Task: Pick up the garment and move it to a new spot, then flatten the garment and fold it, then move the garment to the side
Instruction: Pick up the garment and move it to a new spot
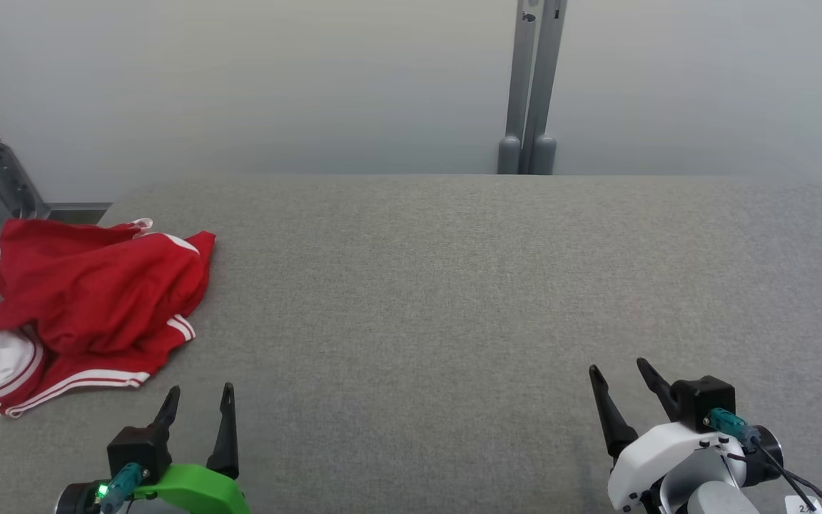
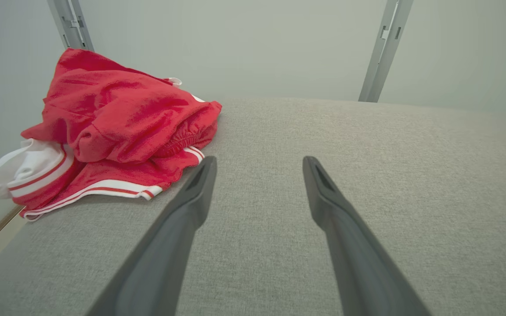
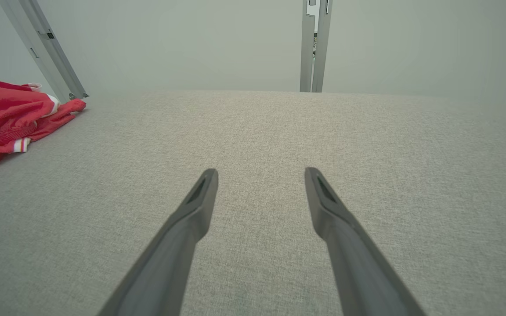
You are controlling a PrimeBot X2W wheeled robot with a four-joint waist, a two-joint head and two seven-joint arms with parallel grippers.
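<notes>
Grey desk (image 1: 454, 285), red striped garment (image 1: 90, 307) heaped at its left edge.
Left gripper (image 1: 200, 389), wide and empty, sits nearest for my pick; right gripper (image 1: 617, 365) equally wide.

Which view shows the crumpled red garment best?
The left wrist view: the red garment lies close and whole, with its folds, gathered band and white-striped hems clear. The head view shows it whole but smaller, from above. The right wrist view catches part of it, cut off at that view's left edge.
</notes>
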